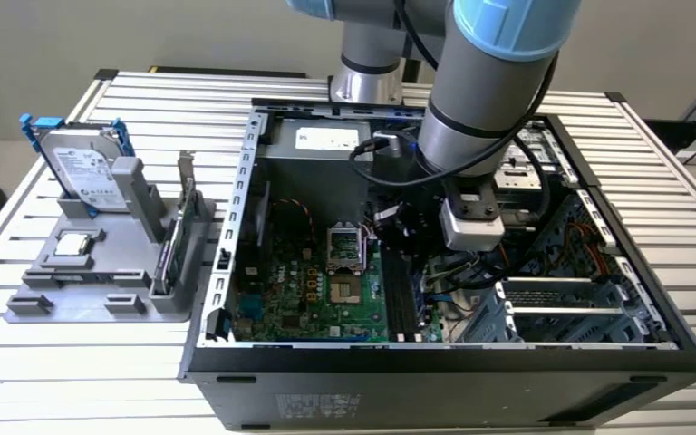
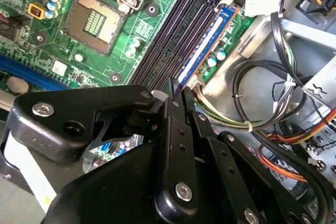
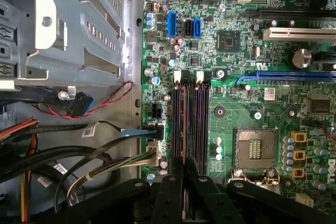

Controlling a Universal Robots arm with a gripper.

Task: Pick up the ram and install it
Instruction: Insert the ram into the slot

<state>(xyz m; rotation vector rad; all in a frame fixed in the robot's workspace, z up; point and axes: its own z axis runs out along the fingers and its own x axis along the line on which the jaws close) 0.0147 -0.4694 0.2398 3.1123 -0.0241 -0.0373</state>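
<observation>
Standing edge-on in its motherboard slot [image 2: 173, 40], ram [image 2: 210, 38] pinched by the hand [image 2: 176, 90].

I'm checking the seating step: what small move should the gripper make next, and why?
Probably a short, straight push down: the gripper pinches the ram, which stands in the motherboard slot nearest the cables; full seating isn't evident.

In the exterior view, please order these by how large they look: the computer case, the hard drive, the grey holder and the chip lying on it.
1. case, clearly the largest
2. holder
3. hard drive, standing in the holder
4. chip, the smallest
</observation>
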